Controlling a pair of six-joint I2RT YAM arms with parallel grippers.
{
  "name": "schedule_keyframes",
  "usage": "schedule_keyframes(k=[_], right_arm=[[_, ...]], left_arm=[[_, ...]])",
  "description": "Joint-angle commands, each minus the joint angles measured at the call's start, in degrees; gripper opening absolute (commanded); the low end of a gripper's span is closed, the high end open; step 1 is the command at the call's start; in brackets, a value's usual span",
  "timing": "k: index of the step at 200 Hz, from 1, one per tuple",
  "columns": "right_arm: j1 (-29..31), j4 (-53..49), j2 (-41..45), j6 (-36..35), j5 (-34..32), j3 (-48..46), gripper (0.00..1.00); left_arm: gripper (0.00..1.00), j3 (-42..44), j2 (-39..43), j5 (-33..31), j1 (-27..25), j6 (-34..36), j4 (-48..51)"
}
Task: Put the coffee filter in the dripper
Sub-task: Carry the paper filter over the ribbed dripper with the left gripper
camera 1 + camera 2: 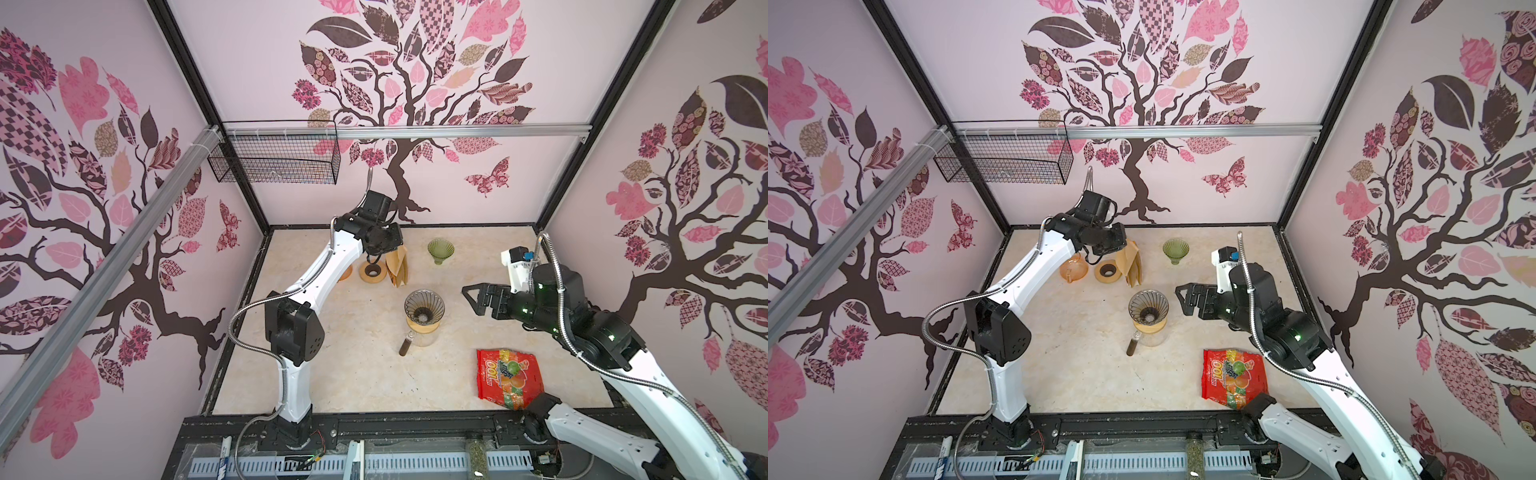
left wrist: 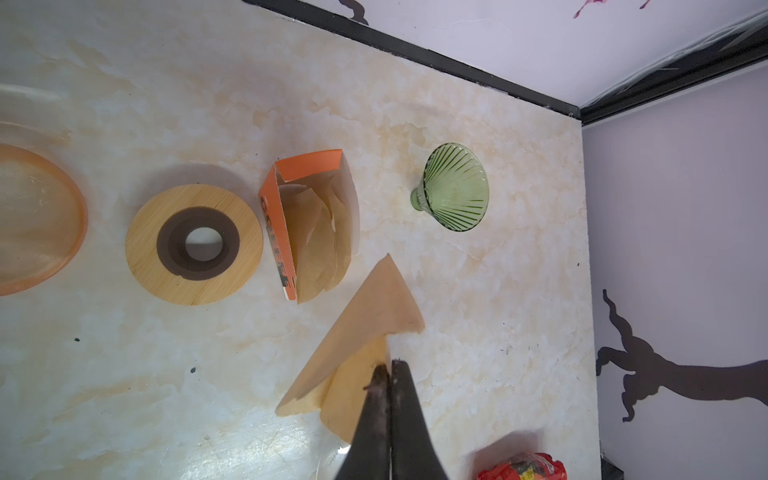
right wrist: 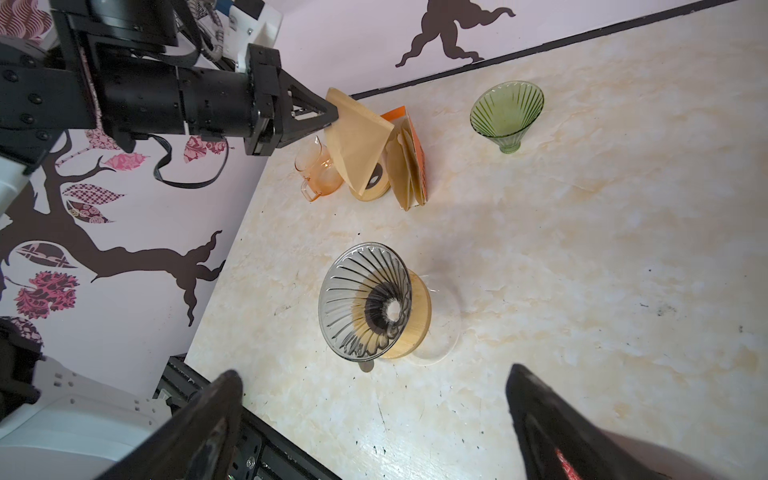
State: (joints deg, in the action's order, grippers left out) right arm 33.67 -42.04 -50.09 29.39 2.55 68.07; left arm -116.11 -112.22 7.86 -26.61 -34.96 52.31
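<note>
My left gripper [image 2: 390,366] is shut on the rim of a brown paper coffee filter [image 2: 368,328], which hangs in the air beside the orange filter box [image 2: 286,232]. The right wrist view shows the same filter [image 3: 357,141] hanging from those shut jaws. A smoky ribbed glass dripper [image 1: 424,306] [image 3: 365,299] sits on a wooden collar over a glass carafe at mid-table, with nothing in it. My right gripper [image 1: 471,297] [image 3: 374,372] hovers to its right, open and holding nothing.
A green glass dripper [image 1: 441,249] [image 2: 455,187] stands near the back wall. A wooden ring [image 2: 194,245] and an orange glass pitcher [image 1: 1073,268] sit left of the filter box. A red candy bag [image 1: 509,378] lies front right. A wire basket [image 1: 274,156] hangs on the wall.
</note>
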Motion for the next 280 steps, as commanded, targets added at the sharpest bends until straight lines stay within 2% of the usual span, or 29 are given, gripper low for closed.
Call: schedule_keyframes(k=[1,52,107,156,213,252,280], right_arm=[[0.01,-0.75,1.21,-1.26,-2.53,1.98,1.0],[0.01,-0.38,1.58,-0.68,-5.04,1.64,1.0],[0.01,1.85,0.87,-0.16,-5.75,1.26,1.0],[0.08,4.46,-0.31,-1.14,-7.35,1.21,1.0],[0.02,2.3,-4.91,-5.17,-5.58,5.08,1.0],[0.01,2.75,-3.66,-6.27,-5.57,3.43,1.0],[-0.01,2.43,-3.28,-6.18,-5.04,2.73,1.0]], left_arm=[[0.0,2.04,3.8,1.32,0.22,1.81,1.25],[0.0,4.48,10.73,5.65,0.13,4.62,3.59],[0.0,9.24,20.04,6.56,-0.35,6.51,8.99],[0.0,11.17,26.02,5.87,-4.33,8.61,13.08],[0.0,7.23,24.92,2.33,-9.59,10.26,21.0],[0.0,5.37,22.79,0.71,-13.69,11.12,23.71],[0.0,0.51,19.54,-0.49,-16.59,12.14,25.92]])
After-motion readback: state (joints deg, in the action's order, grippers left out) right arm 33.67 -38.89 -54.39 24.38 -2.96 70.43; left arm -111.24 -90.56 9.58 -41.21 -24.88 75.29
